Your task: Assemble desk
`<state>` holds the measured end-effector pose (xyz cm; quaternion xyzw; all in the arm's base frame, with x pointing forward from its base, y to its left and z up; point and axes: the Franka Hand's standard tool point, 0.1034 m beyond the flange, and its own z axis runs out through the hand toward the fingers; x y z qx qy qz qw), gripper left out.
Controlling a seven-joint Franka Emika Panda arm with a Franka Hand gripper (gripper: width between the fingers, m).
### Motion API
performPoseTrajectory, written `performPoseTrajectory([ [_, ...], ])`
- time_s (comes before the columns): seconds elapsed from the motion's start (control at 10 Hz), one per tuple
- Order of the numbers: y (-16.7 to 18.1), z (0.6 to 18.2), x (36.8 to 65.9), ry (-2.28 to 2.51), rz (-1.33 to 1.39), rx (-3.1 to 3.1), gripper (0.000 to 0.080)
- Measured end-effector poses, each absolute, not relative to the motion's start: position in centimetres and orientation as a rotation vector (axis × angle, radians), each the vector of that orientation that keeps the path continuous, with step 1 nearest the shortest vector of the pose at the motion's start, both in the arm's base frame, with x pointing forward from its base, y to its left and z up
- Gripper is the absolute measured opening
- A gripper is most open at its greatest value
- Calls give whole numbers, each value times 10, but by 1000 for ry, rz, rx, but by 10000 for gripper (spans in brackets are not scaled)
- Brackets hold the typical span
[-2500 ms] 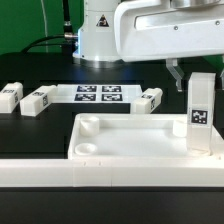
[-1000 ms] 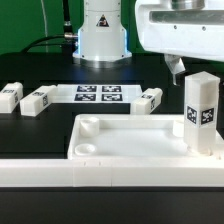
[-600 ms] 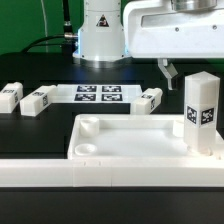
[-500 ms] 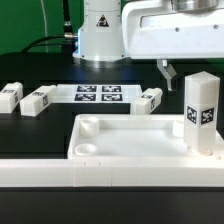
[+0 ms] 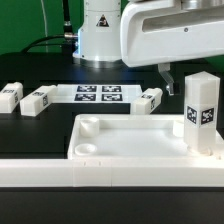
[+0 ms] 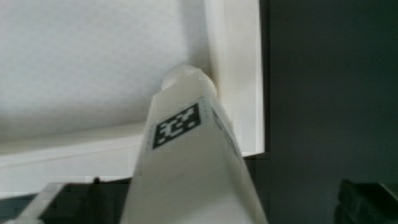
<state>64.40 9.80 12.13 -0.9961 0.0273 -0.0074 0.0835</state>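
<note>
The desk panel [image 5: 130, 140] is a large white tray-like board with a raised rim and round corner sockets, lying near the front. One white tag-marked leg [image 5: 200, 112] stands upright in its corner at the exterior view's right. My gripper [image 5: 181, 79] hovers by the leg's top, open and holding nothing, with one dark finger [image 5: 166, 76] showing beside the leg. In the wrist view the leg [image 6: 187, 160] rises between my spread fingertips [image 6: 80, 203], over the panel [image 6: 89, 70]. Three more legs [image 5: 10, 97], [image 5: 37, 100], [image 5: 150, 99] lie on the black table.
The marker board [image 5: 98, 94] lies flat behind the panel, between the loose legs. A long white border rail [image 5: 100, 172] runs along the front edge. The robot's white base [image 5: 100, 35] stands at the back.
My hand has barely moved beside the upright leg. The leg has turned in its corner; the other parts have not moved.
</note>
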Motion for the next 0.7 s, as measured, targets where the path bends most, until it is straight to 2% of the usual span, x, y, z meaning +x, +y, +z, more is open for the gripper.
performPoseTrajectory([
  [0.2,95,121,644,-246,-49,-2967,649],
  [0.4,95,120,644,-377,-57,-2958,649],
  [0.5,96,120,644,-356,-56,-2958,532],
  [0.6,96,120,644,-356,-55,-2958,356],
  [0.7,96,119,644,-356,-55,-2958,356],
])
